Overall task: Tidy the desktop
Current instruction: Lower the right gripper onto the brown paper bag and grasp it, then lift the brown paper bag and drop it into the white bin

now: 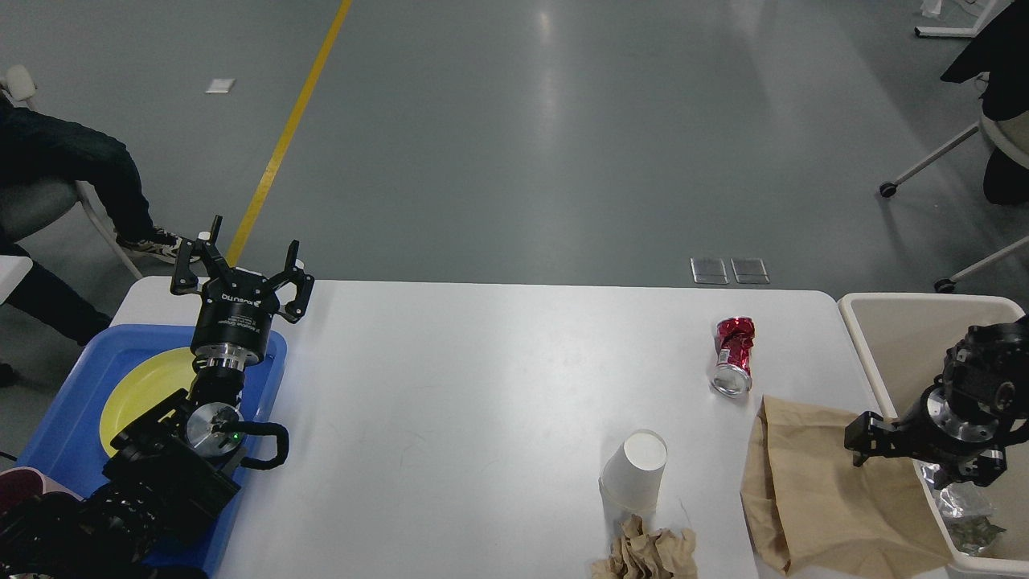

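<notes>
**Head view: litter on right half of desktop, both grippers empty**

Head view looks down on the white desktop point(450, 378), which fills the middle of the frame. Left gripper point(244, 259) is raised over the far left corner, fingers spread wide, nothing between them. Under its arm sits a blue tray point(68, 402) on the left end, holding a yellow plate point(145, 386).

Right gripper point(920, 462) hangs at the right edge, over the seam between a brown paper bag point(812, 482) and the beige bin point(900, 338). Fingers look splayed apart and nothing is gripped, though it is dark and partly end-on. The bin is just beside the desktop's right end, with crinkled silver wrapper scraps point(965, 515) inside.

Crushed red can point(733, 355) lies on its side near the far right, just beyond the flat bag. White paper cup point(635, 470) stands upside down near the front edge, with a crumpled brown paper wad point(647, 551) touching or just in front of it.
</notes>
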`<state>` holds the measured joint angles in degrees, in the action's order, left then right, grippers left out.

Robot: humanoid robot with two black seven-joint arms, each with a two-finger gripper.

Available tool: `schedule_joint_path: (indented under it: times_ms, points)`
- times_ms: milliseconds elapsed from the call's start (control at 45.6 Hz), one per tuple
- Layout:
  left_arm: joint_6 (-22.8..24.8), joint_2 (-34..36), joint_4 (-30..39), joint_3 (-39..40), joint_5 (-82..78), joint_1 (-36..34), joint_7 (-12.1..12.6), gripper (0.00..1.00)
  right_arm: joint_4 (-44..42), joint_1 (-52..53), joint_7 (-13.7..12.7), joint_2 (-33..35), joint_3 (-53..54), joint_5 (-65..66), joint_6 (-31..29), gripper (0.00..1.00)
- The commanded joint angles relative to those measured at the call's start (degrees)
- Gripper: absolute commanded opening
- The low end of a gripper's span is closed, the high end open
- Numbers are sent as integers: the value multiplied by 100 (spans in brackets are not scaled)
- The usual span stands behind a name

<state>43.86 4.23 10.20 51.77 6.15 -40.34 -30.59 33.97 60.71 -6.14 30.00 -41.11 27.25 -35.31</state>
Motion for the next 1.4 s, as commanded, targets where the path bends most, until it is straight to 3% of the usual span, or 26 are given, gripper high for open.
schedule_joint_path:
  times_ms: [0, 88, 307, 614, 789, 811, 855, 986, 1205, 1381]
  points:
    - [0, 8, 0, 0, 0, 0, 0, 97, 39, -94, 7, 5, 24, 9, 350, 59]
    - [0, -1, 0, 0, 0, 0, 0, 97, 39, -147, 16, 5, 15, 9, 350, 34]
    - [0, -1, 0, 0, 0, 0, 0, 97, 4, -112, 25, 23, -55, 96, 385, 0]
    - [18, -1, 0, 0, 0, 0, 0, 97, 206, 749, 34, 321, -46, 360, 157, 0]
    - [26, 8, 0, 0, 0, 0, 0, 97, 584, 1987, 42, 892, 24, 343, -598, 0]
    - [18, 8, 0, 0, 0, 0, 0, 97, 619, 2676, 42, 1119, 103, 334, -948, 0]
    - [26, 8, 0, 0, 0, 9, 0, 97, 619, 3033, 42, 1227, 164, 334, -1179, 0]
    - [44, 8, 0, 0, 0, 9, 0, 97, 611, 3799, 42, 1499, 586, 316, -1592, 0]
    - [44, -1, 0, 0, 0, 9, 0, 97, 611, 4274, 16, 1781, 1176, 316, -1848, 0]
    - [44, -1, 0, 0, 0, 9, 0, 97, 356, 3871, -28, 1772, 1088, 343, -1532, 0]
